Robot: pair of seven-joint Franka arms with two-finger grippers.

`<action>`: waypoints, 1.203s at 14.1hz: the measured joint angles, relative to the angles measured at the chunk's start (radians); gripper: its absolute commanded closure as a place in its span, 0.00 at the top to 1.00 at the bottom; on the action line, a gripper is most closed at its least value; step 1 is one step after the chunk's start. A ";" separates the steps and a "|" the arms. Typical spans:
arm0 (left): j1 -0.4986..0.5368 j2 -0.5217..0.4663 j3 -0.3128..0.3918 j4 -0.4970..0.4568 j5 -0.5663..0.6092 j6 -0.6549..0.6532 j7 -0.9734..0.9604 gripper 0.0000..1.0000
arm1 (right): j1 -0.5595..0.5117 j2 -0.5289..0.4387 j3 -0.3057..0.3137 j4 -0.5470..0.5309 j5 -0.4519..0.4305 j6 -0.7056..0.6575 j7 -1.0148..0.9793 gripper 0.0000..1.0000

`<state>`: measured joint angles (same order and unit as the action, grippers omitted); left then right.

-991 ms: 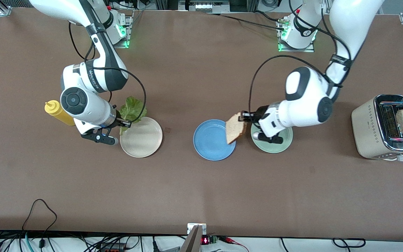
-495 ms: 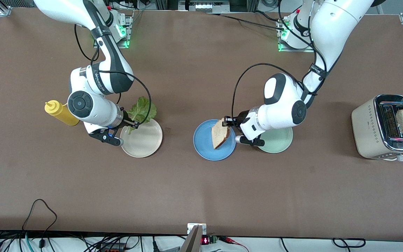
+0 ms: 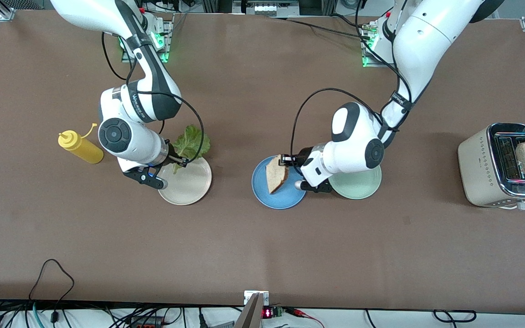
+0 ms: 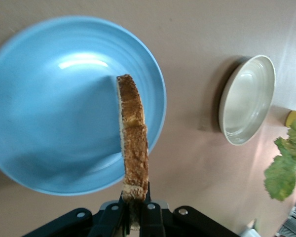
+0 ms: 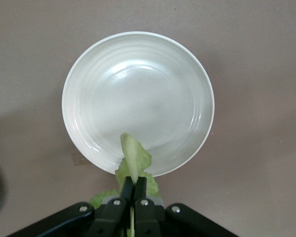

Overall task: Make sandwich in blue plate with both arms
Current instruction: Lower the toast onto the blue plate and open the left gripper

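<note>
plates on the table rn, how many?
3. The blue plate sits mid-table under the bread slice held by the left gripper; the pale green plate is beside it toward the left arm's end; the cream plate lies toward the right arm's end.

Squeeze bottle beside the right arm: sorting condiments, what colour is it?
Yellow squeeze bottle, clearest in the front view.

My left gripper (image 3: 284,160) now carries the bread slice (image 3: 275,174) from over the pale green plate (image 3: 358,184) to over the blue plate (image 3: 276,198); my right gripper (image 3: 182,160) brings the lettuce leaf (image 3: 192,141) over the cream plate (image 3: 189,187).
</note>
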<state>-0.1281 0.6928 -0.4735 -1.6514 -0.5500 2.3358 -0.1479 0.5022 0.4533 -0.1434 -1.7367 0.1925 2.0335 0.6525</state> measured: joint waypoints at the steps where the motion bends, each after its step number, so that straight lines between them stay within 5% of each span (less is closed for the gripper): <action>1: -0.010 0.002 0.000 0.001 -0.020 0.000 -0.002 0.01 | 0.003 0.002 0.000 0.000 0.000 0.000 0.002 0.00; 6: -0.018 0.012 0.003 0.002 -0.039 0.001 -0.005 0.03 | 0.020 0.018 0.000 0.017 0.000 0.000 0.026 0.00; 8: -0.016 0.017 0.006 0.003 -0.039 0.001 -0.005 0.16 | 0.020 0.025 0.000 0.027 0.000 0.000 0.029 0.00; 9: -0.015 0.019 0.008 0.006 -0.039 0.001 -0.005 0.42 | 0.020 0.026 0.000 0.030 0.000 0.000 0.029 0.00; 10: -0.015 0.024 0.010 0.016 -0.039 0.002 -0.004 0.86 | 0.020 0.026 0.000 0.031 0.000 0.000 0.031 0.00; 11: -0.014 0.031 0.012 0.028 -0.039 0.002 -0.004 1.00 | 0.020 0.026 0.000 0.033 0.000 0.000 0.033 0.00; 17: 0.010 0.049 0.025 0.054 -0.039 0.002 0.014 1.00 | 0.026 0.044 0.000 0.041 0.005 0.000 0.096 0.00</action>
<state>-0.1179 0.7419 -0.4483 -1.5978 -0.5885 2.3378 -0.1337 0.5283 0.4971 -0.1437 -1.6959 0.1976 2.0340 0.7485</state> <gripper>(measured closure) 0.203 0.965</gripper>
